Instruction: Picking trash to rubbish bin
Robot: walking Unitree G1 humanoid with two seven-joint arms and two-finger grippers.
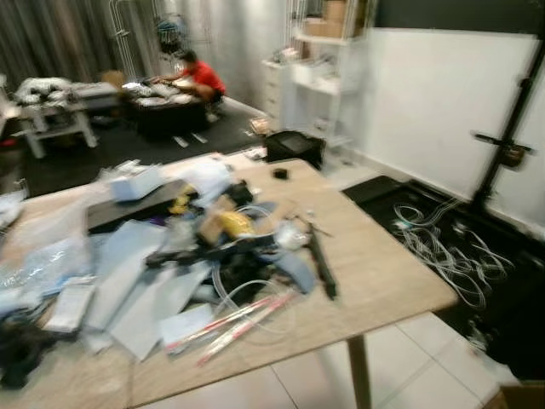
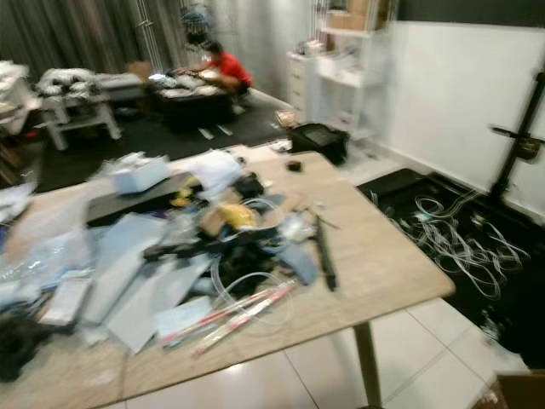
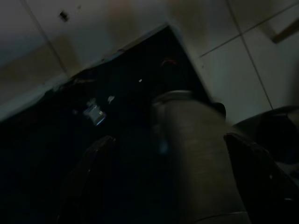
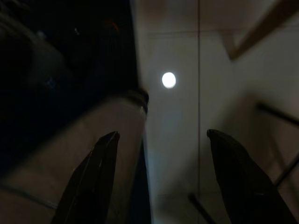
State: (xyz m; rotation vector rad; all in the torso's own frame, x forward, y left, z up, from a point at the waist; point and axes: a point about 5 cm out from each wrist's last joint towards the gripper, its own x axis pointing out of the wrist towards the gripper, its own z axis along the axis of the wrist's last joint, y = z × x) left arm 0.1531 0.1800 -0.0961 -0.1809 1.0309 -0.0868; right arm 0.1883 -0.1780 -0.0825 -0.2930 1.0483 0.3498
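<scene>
desk (image 1: 383, 273): trash (image 1: 213, 247) is heaped across its middle | handling: judged light, soft plastic and paper, tangled cable; best pinched at a loose edge | left tool (image 3: 168, 154): spread, nothing held | right tool (image 4: 159, 154): spread, nothing held, hung over floor

wooden table (image 1: 400, 273): 1, centre of frame | clutter heap (image 1: 196, 247) on it: too blurred to count | black boxes: 1 on floor (image 1: 294, 146), upper centre | persons (image 1: 200, 77): 1, upper left | cable tangles (image 1: 447, 247): 1, right | grippers: 2, left gripper (image 3: 173, 177), right gripper (image 4: 161, 177), both spread
</scene>
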